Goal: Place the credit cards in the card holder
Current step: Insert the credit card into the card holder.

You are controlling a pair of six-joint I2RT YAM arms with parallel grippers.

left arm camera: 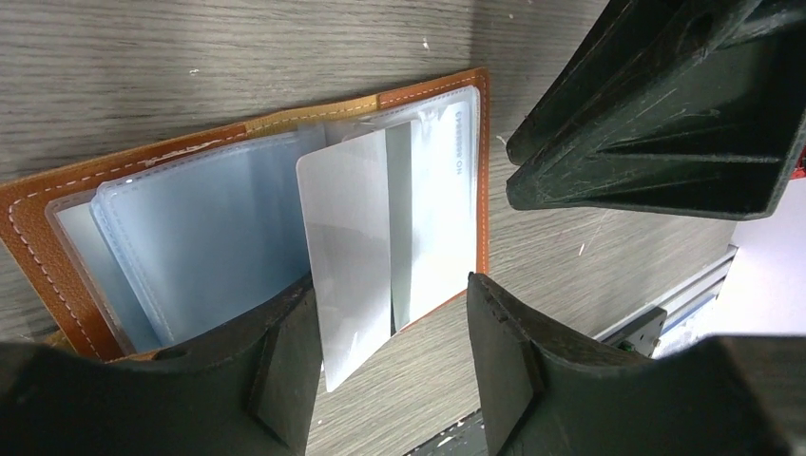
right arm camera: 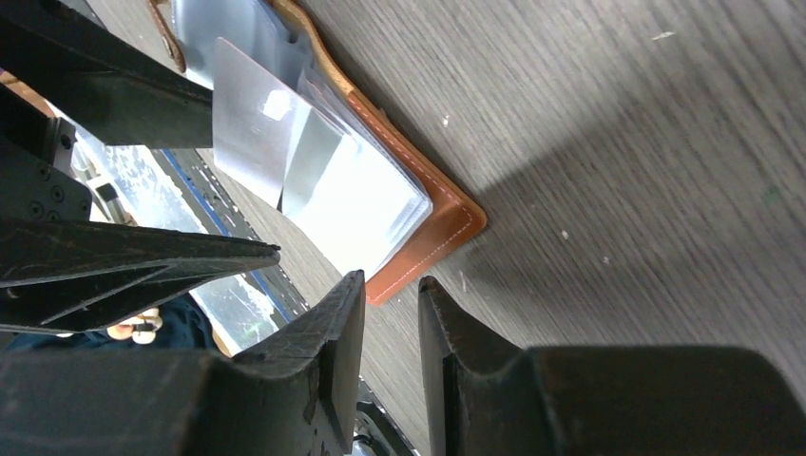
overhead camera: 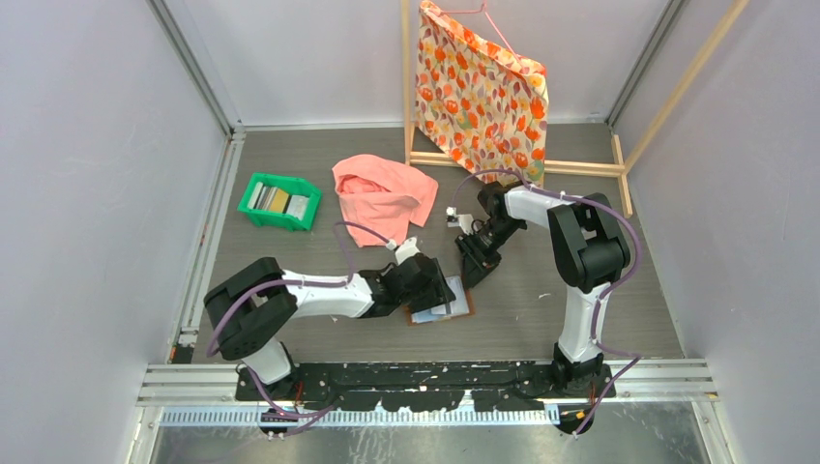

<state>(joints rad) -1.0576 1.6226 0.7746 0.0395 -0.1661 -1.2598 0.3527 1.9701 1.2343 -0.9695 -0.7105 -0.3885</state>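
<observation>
Left jaws apart astride white card (left arm camera: 347, 256) part-hidden in card holder (left arm camera: 28, 233) (right jaws barely apart, empty).

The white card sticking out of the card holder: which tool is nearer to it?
Left. The left tool straddles the white card; the right tool hangs off a corner of the card holder.

The card holder (left arm camera: 28, 228) is stitched tan leather with glossy clear plastic sleeves (left arm camera: 209, 237). The card (left arm camera: 347, 247) on it is smooth, faintly shiny white plastic. Under the holder, the bench (left arm camera: 190, 57) is matt grey woodgrain.
</observation>
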